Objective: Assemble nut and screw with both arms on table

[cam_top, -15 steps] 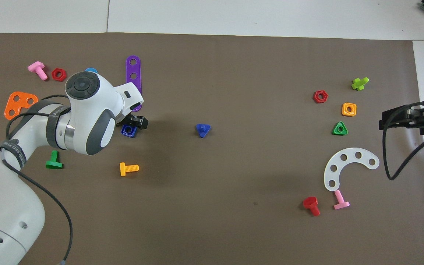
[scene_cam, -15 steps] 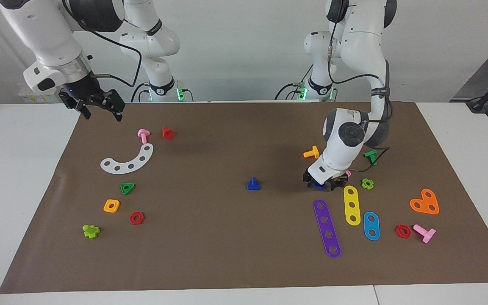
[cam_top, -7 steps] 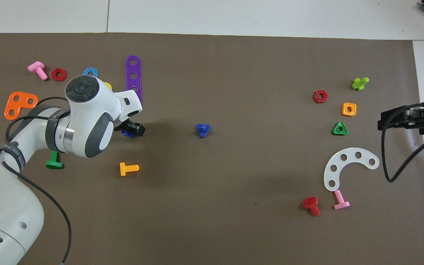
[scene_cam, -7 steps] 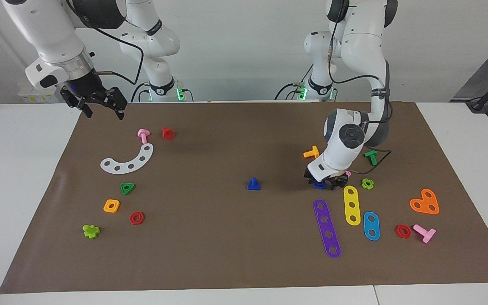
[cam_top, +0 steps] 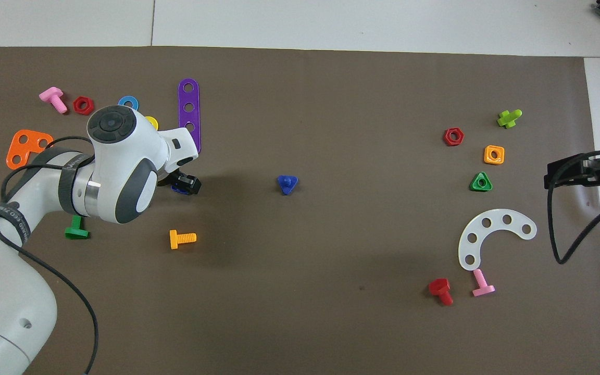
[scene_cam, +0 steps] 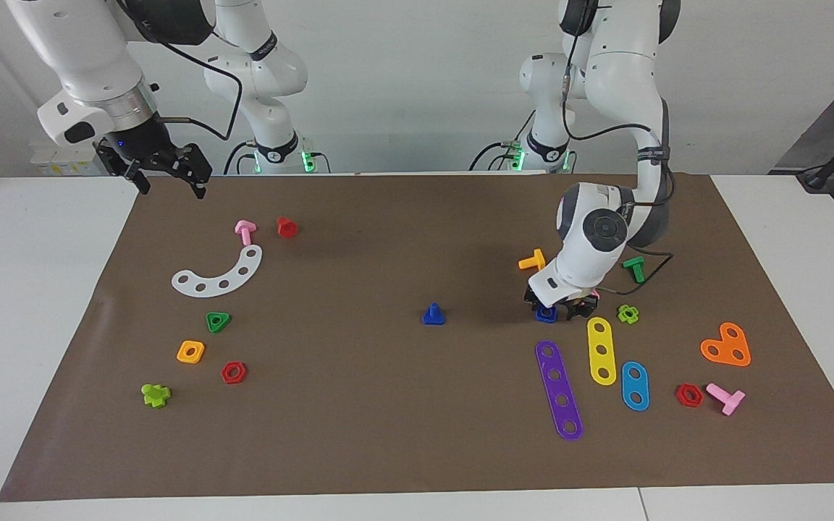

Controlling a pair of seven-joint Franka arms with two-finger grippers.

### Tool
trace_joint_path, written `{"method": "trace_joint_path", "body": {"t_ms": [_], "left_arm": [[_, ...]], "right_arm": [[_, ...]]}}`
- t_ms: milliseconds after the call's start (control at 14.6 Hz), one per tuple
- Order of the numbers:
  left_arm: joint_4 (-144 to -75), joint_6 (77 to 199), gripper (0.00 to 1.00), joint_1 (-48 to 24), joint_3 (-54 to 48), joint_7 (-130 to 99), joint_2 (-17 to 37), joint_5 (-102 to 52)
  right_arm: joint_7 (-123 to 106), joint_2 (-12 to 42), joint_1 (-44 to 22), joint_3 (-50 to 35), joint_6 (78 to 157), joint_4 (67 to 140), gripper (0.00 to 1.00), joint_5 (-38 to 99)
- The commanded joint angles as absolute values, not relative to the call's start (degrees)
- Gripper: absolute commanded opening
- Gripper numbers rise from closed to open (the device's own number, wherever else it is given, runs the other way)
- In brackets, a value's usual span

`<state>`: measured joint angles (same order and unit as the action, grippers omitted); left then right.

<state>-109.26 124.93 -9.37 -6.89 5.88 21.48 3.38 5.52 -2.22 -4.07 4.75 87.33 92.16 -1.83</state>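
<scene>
Since a second ago, the left end effector [scene_cam: 559, 310] has been narrowed around the nut [scene_cam: 545, 313], at 3 o'clock from the screw [scene_cam: 432, 315] mid-tabletop [scene_cam: 359, 434]. Grip should be squared before lifting. The right end effector [scene_cam: 163, 174] is held wide, waiting.

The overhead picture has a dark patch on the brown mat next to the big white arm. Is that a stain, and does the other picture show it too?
Likely a shadow: in the overhead view it spreads softly from the left gripper over the mat toward the blue screw; the facing view shows the same soft patch beside that gripper, and fainter ones nearer the robots.
</scene>
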Motion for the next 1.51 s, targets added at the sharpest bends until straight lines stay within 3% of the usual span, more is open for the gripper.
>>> {"method": "trace_joint_path", "body": {"t_ms": [0, 824, 1167, 1373, 1442], "left_arm": [[-111.4, 124.5, 0.77, -9.1, -6.9, 6.6, 19.5, 3.8], [-111.9, 126.6, 0.58, -9.9, -6.9, 4.9, 19.5, 1.5], [-114.4, 131.5, 0.54, -9.9, -6.9, 3.3, 19.4, 1.5], [-114.1, 131.2, 0.45, -9.8, -6.9, 3.4, 19.4, 1.5], [-114.1, 131.2, 0.39, -9.8, -6.9, 3.4, 19.4, 1.5]], "right_arm": [[4.5, -2.8, -3.5, 4.3, 86.4, 91.8, 1.0, -1.3], [4.3, -3.5, -3.5, 4.3, 86.7, 92.6, 1.0, -1.2], [4.2, -3.5, -3.5, 4.3, 86.7, 92.6, 1.0, -1.3], [4.2, -3.5, -3.5, 4.3, 86.7, 92.6, 1.0, -1.3], [4.2, -3.5, -3.5, 4.3, 86.7, 92.6, 1.0, -1.3]]}}
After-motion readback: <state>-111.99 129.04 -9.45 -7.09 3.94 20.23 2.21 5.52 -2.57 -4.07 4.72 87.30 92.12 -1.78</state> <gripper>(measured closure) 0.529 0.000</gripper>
